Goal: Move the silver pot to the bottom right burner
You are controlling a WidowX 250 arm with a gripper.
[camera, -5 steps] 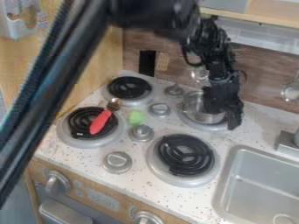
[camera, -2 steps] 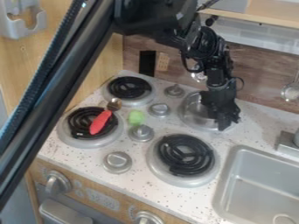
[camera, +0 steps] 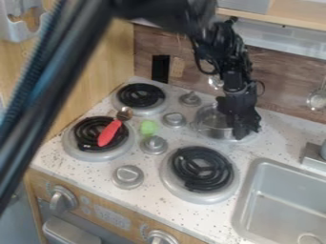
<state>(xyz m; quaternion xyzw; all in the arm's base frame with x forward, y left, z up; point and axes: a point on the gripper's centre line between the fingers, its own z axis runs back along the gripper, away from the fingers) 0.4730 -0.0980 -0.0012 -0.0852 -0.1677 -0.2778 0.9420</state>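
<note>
My gripper hangs over the back right burner, at the right side of the silver pot. It covers the pot's right part, and whether it holds the rim cannot be made out. The pot stands upright on the back right burner, whose coil is hidden beneath it. Closer to the counter's front edge lies the bottom right burner, a black coil in a silver ring with nothing on it.
A red-handled spoon lies across the front left burner. A green object sits among the silver knobs. The sink is at the right, and a wooden wall stands behind the stove.
The gripper has hardly moved since a second ago. The pot has moved a little to the left and its tilt has levelled.
</note>
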